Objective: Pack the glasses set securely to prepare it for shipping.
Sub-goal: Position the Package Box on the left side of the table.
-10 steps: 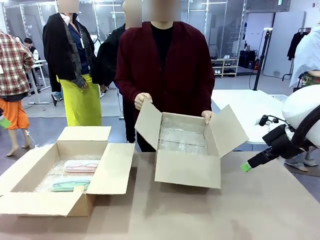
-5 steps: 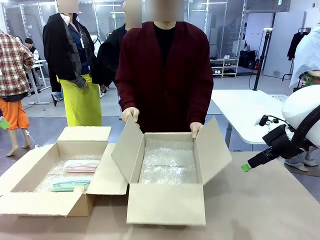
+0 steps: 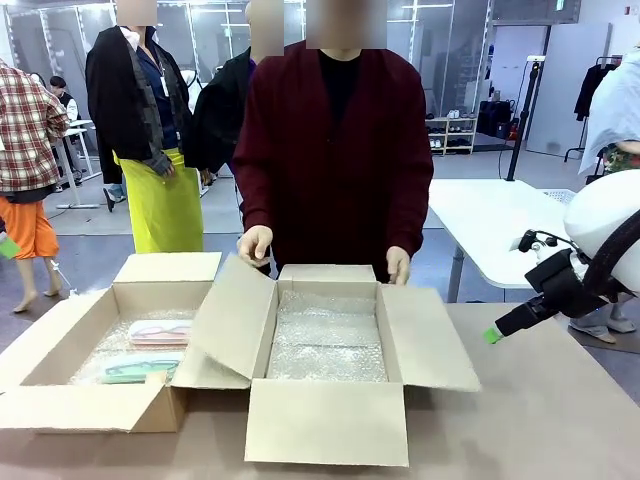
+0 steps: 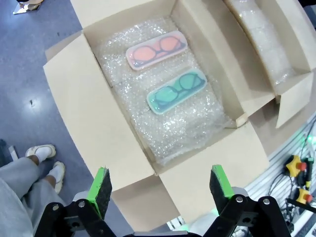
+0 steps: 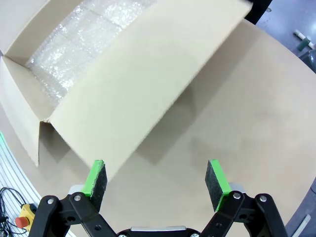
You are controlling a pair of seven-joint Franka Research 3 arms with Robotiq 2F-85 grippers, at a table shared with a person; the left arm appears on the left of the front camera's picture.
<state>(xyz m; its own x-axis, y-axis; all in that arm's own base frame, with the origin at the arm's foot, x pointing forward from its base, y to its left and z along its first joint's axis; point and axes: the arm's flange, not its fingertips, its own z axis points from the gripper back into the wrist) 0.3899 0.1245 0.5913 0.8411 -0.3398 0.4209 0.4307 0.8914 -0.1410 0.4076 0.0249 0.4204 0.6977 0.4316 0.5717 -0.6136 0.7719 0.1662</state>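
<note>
Glasses cases, a pink case [image 4: 156, 49] and a green case [image 4: 177, 91], lie flat and side by side on bubble wrap [image 4: 173, 123] in the left box [image 3: 60, 395]. They are close together but not touching.

A person stands at the far side of the worktop [image 3: 540, 420]. The person's hands [image 3: 255, 243] are at the far ends of the side flaps of a second box [image 3: 325, 425]. That box is open and lined with bubble wrap too, with nothing on top of the wrap.

I think the step now is to lift one case out of the left box. To do it well, the left gripper [image 4: 160, 185] should come straight down over one case. Its jaws should close across the short way of the case, not the long way. It should stay off the box walls and not bump the other case.

In the left wrist view the left jaws are wide open and hold nothing. The green case sits at 12 o'clock from them, well apart. The pink case lies farther on, near 12 o'clock too.

The right gripper [image 5: 157, 182] is open and empty as well. It hangs over a box flap [image 5: 148, 84] and the bare worktop.
</note>
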